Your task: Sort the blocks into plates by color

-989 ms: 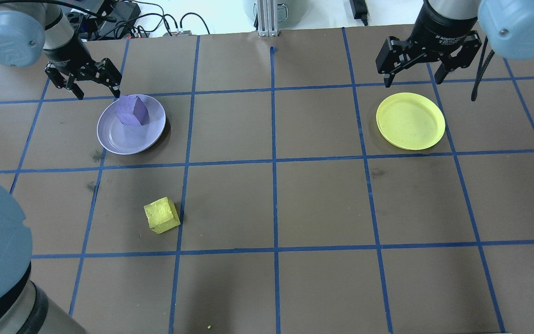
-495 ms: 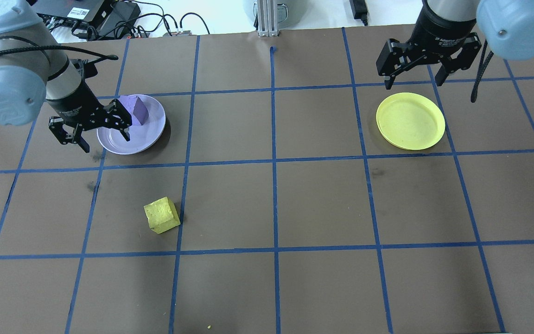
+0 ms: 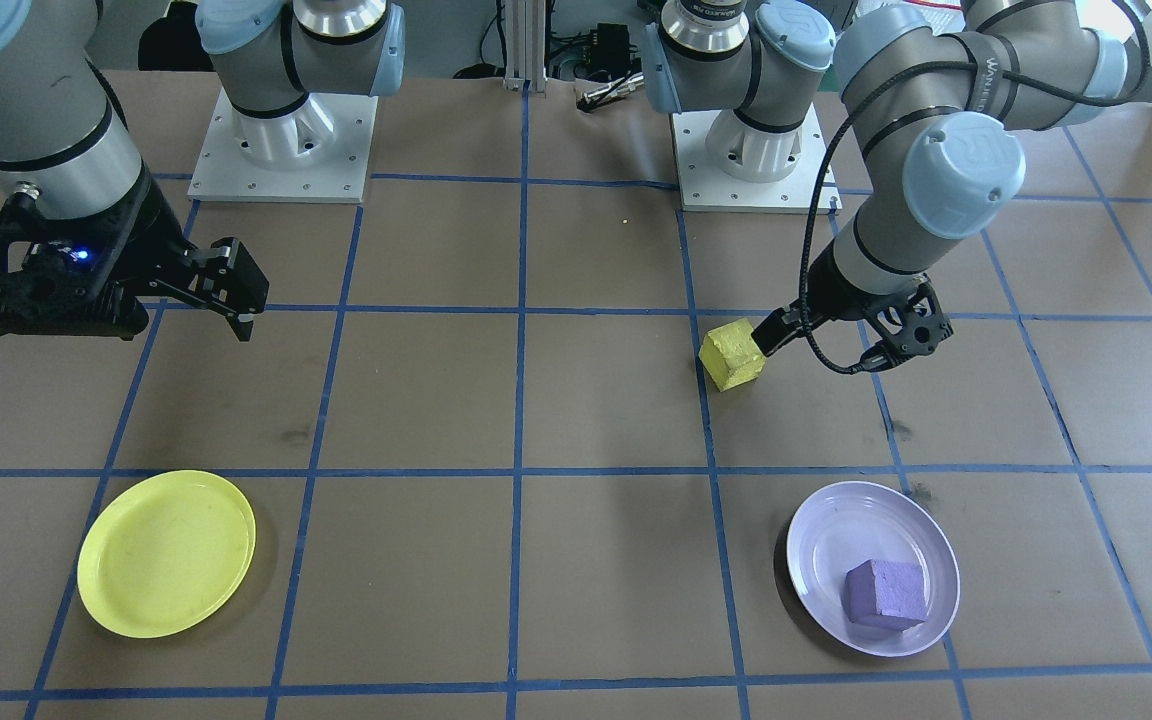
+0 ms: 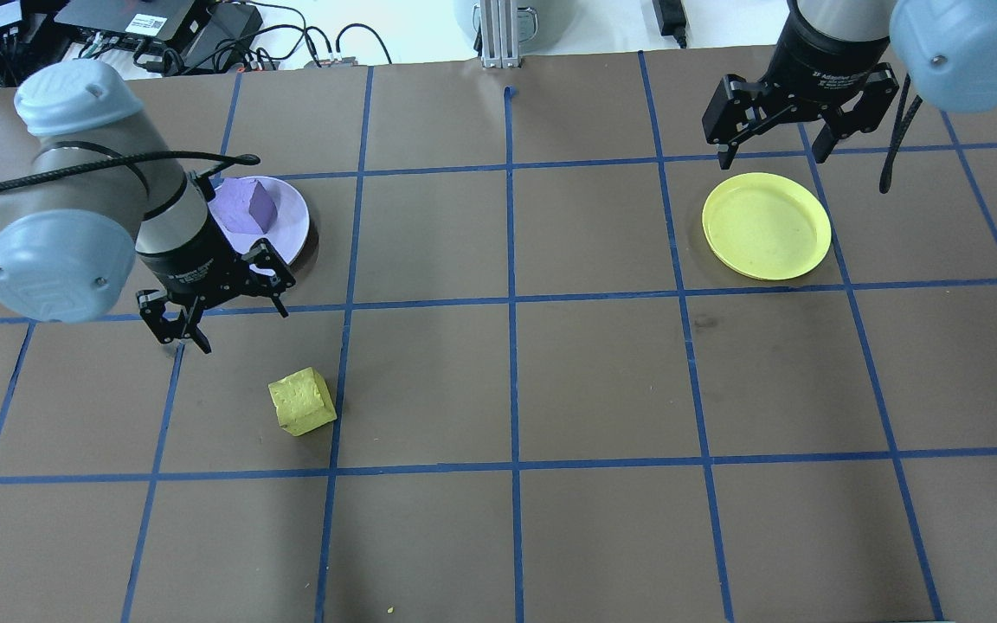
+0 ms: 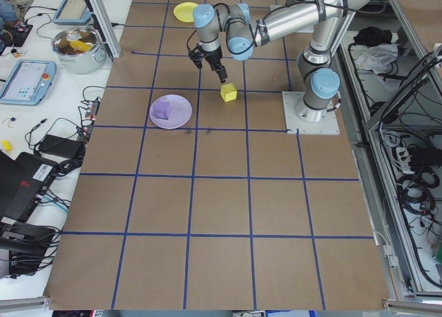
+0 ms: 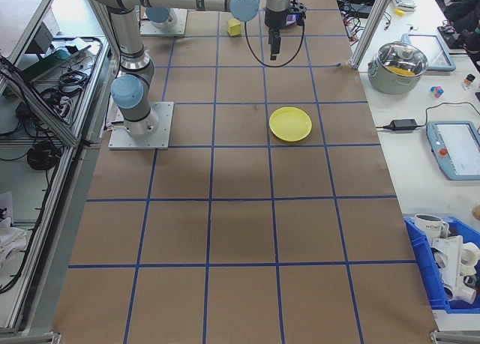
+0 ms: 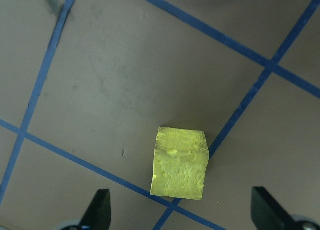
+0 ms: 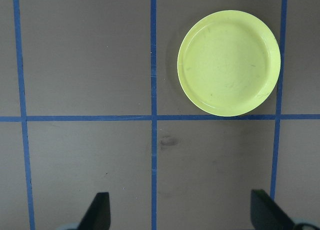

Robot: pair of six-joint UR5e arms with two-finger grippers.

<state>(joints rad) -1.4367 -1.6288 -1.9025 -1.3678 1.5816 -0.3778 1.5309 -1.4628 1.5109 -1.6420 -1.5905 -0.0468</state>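
The yellow block [image 4: 301, 401] [image 7: 180, 162] lies on the brown table, apart from both plates. My left gripper [image 4: 243, 330] [image 7: 182, 210] hovers open just beyond it, between it and the lavender plate [image 4: 291, 227]. In the left wrist view the block sits between the spread fingers and below them. The purple block [image 4: 249, 206] [image 3: 884, 593] rests inside the lavender plate [image 3: 816, 540]. The yellow plate [image 4: 767, 227] [image 8: 229, 62] holds nothing. My right gripper [image 4: 771, 157] hangs open by that plate's near edge.
Blue tape lines [image 4: 511, 298] divide the table into squares. Cables and electronics [image 4: 204, 35] lie past the far edge, beside a metal post [image 4: 498, 35]. Both arm bases [image 3: 281, 150] stand on the robot's side. A pot [image 5: 77, 47] sits off the table.
My left arm has swung from the far left of the lavender plate across it to the near side, close to the yellow block. The right arm has hardly moved.
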